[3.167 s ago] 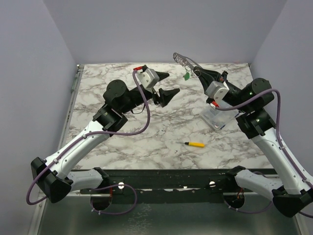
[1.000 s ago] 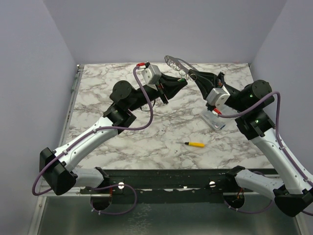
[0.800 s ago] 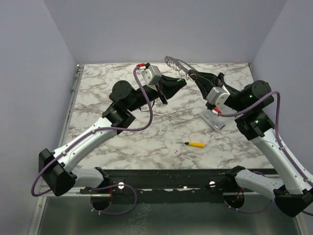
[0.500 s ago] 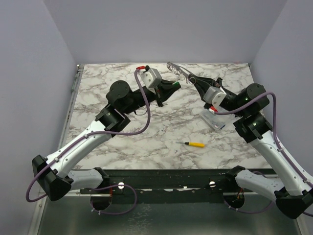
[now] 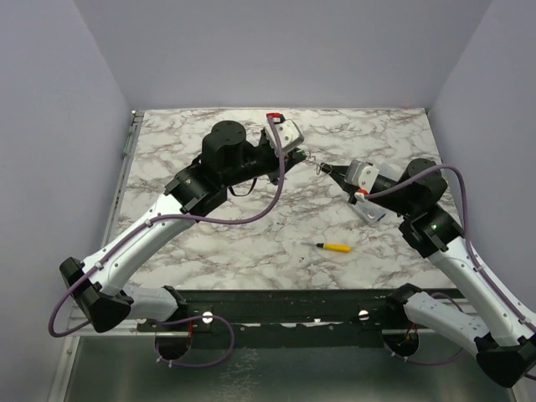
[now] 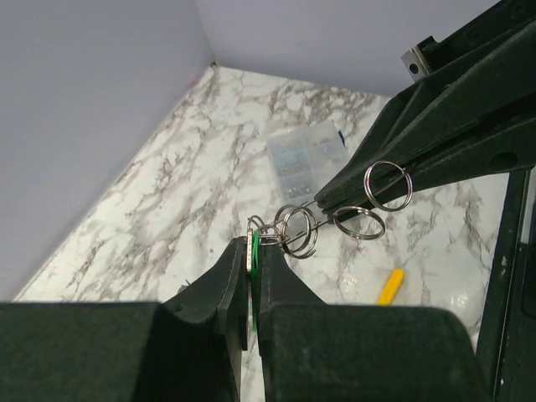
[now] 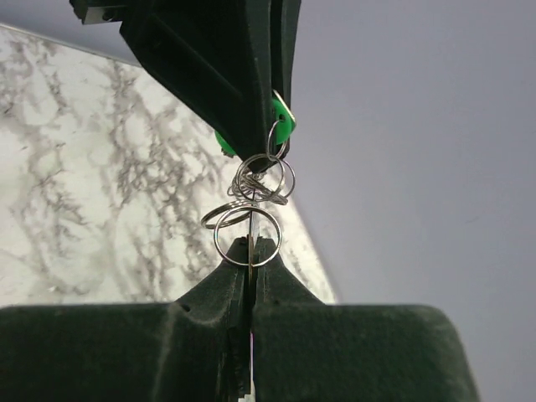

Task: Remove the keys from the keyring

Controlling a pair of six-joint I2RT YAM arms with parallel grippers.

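Left gripper (image 5: 302,154) clenched on the green key (image 6: 255,244); right gripper (image 7: 251,247) clenched on the keyring (image 6: 297,230), strung taut between them above the table (image 5: 209,243). Top view: rings run from the key toward 4 o'clock, so separation probably follows that axis.

We list:
1. Keyring (image 5: 316,162), thin silvery links, small in view, spanning from the left claw (image 5: 303,153) tip to the right claw (image 5: 329,169) tip.
2. Clear plastic box (image 5: 369,211), on the marble table (image 5: 184,134), just behind the right claw, under its wrist.
3. Yellow-handled screwdriver (image 5: 335,247), lying well apart from the right claw, toward the arm bases.
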